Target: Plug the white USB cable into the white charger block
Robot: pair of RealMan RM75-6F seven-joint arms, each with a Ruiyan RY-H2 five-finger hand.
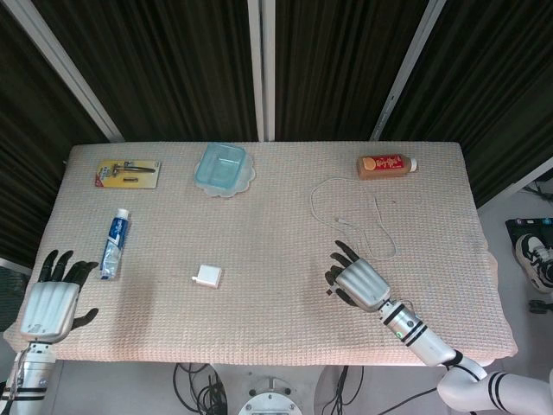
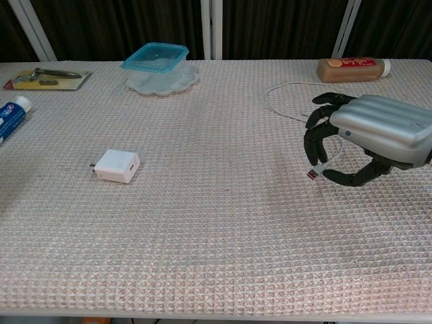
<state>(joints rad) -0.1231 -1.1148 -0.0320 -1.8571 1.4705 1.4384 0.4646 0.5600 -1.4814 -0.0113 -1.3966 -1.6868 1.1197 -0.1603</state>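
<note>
The white charger block (image 1: 207, 277) (image 2: 117, 166) lies flat on the woven mat, left of centre. The white USB cable (image 1: 321, 192) (image 2: 283, 90) loops across the right half of the mat. My right hand (image 1: 359, 281) (image 2: 368, 131) is lifted off the mat and pinches the cable near its plug (image 2: 313, 174), which hangs below the fingers with its metal tip just above the mat. My left hand (image 1: 59, 298) shows only in the head view, at the table's front left corner, fingers spread and holding nothing, well left of the charger.
A clear blue container (image 1: 223, 166) (image 2: 156, 64) sits at the back centre. A brown bottle (image 1: 386, 163) (image 2: 351, 69) lies at the back right. At the left are a toothpaste tube (image 1: 115, 244) (image 2: 10, 115) and a carded tool (image 1: 128, 173) (image 2: 47, 78).
</note>
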